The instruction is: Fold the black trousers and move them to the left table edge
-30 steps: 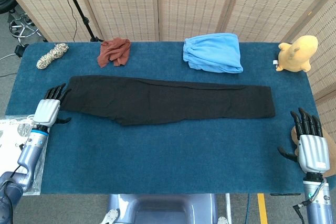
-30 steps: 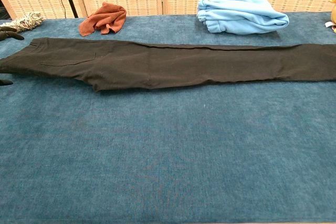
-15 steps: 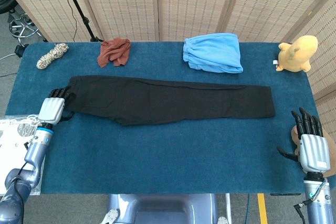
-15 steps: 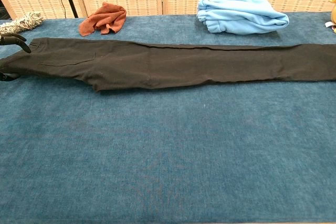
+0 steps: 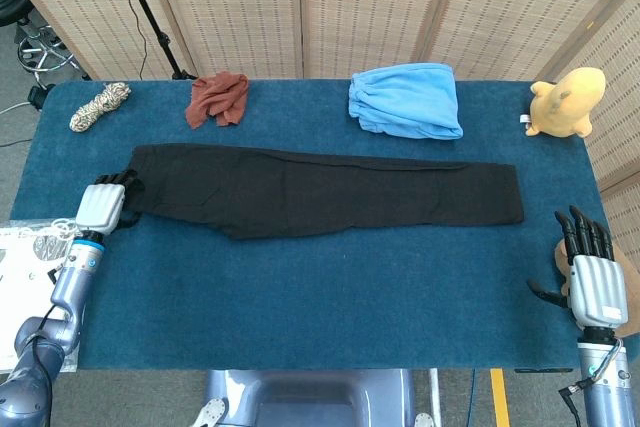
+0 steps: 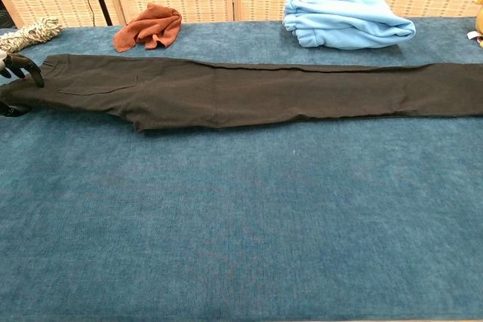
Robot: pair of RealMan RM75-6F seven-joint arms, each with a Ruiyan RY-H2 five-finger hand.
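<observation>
Over the last second the left hand (image 5: 101,205) lowered a little and curled its fingers (image 6: 16,64) onto the waistband of the black trousers (image 5: 320,192), which lay flat and unfolded mid-bench, suggesting the first fold was starting; the right hand (image 5: 592,282) rested spread and empty.

The black trousers (image 5: 320,190) stretch lengthwise across the middle of the table (image 5: 320,297), almost from the left edge to the right. The middle of the strip of table between them and the near edge is bare. Along the far edge lie a rope bundle (image 5: 99,105), a red cloth (image 5: 218,98), a blue garment (image 5: 405,100) and a yellow toy (image 5: 566,103), with bare gaps between them.
</observation>
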